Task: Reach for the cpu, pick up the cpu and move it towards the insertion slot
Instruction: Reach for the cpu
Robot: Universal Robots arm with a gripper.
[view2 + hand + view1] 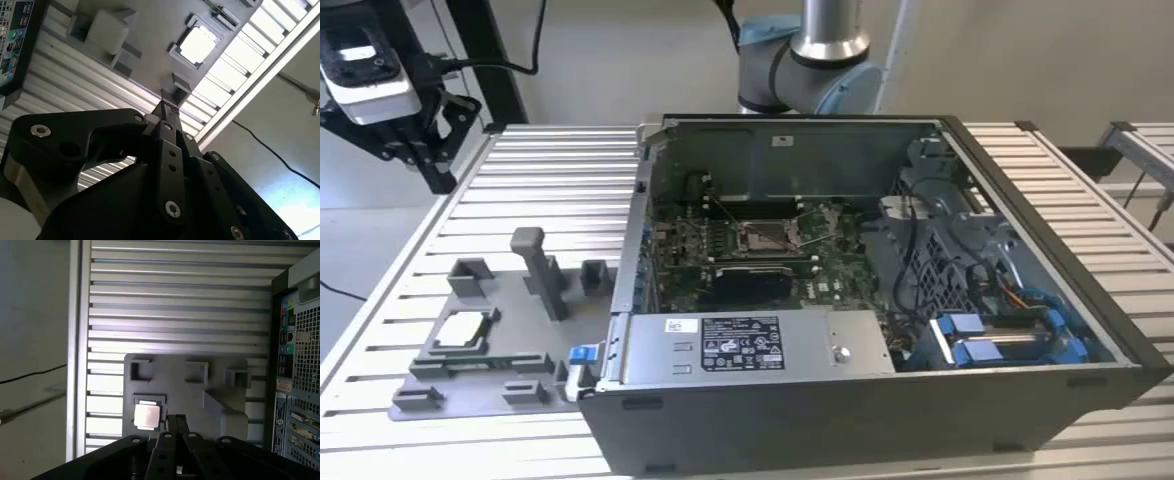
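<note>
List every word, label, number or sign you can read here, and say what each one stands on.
No text reads clearly enough to quote.
The white and black label on the power supply: print too small to read.
The small white sticker on the back wall of the computer case: too small to read.
The pale sticker on the case's rear panel, first wrist view: unreadable.
The cpu: no legible marking.

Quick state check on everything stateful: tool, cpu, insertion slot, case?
tool: shut, holding nothing.
cpu: lying flat in the grey fixture, not gripped.
insertion slot: empty, dark centre showing.
computer case: side open, inside exposed.
</note>
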